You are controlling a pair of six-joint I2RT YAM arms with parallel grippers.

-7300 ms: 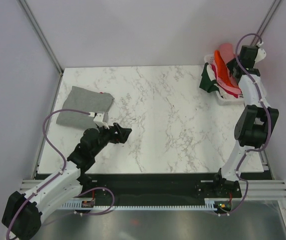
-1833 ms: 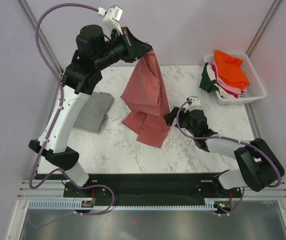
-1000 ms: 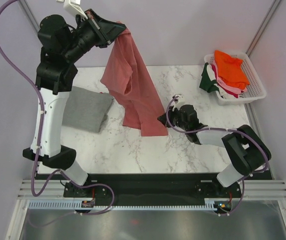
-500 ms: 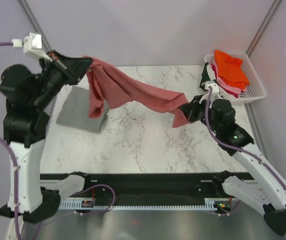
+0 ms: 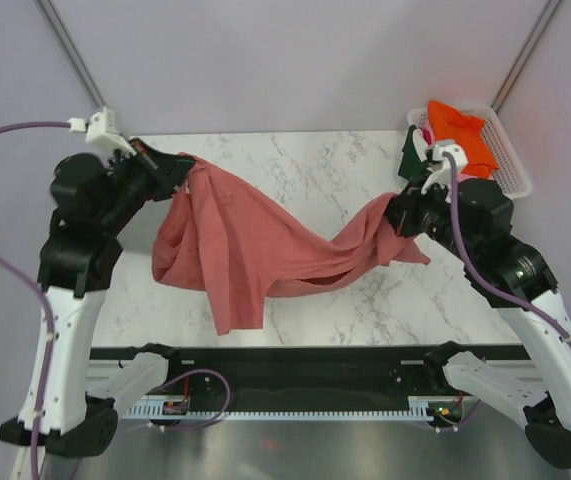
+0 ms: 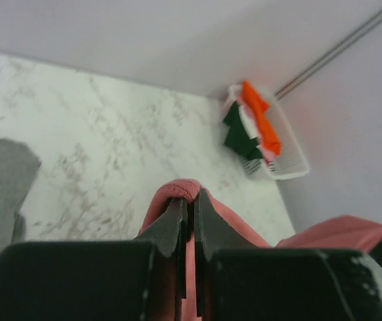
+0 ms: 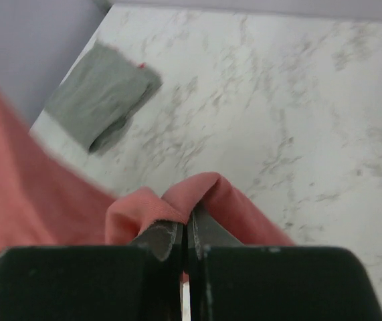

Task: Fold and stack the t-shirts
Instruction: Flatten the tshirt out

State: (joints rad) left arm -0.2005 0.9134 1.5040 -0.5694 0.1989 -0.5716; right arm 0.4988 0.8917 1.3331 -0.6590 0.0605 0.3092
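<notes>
The salmon-pink t-shirt (image 5: 255, 245) hangs in the air across the middle of the overhead view, strung between the two arms and sagging in a shallow curve above the marble table (image 5: 305, 165). The left gripper (image 5: 172, 172), at the upper left, is clamped tight on one bunched corner of the cloth. In its wrist view the two black fingers (image 6: 170, 227) are pressed together with a hump of pink fabric folded over their tips. The right gripper (image 5: 398, 215), at centre right, is pinched onto the other end in the same way, its jaws closed to a thin slit with a pink fold caught between them. A short tail of cloth sticks out past it towards the right edge. The wider part of the shirt droops on the left half, and a loose flap hangs down towards the lower centre-left, near the front edge of the table.

A folded grey t-shirt (image 7: 104, 100) lies flat on the marble in the upper left of the right wrist view, well apart from the held shirt. From overhead it is hidden behind the pink cloth and the left arm.

A white slatted basket (image 5: 513, 172) sits in the upper right of the overhead view, on the far corner of the table, just behind the right arm. An orange tee (image 5: 460, 130) is heaped on top of it, and a dark green tee (image 5: 412, 160) is draped over its left rim
</notes>
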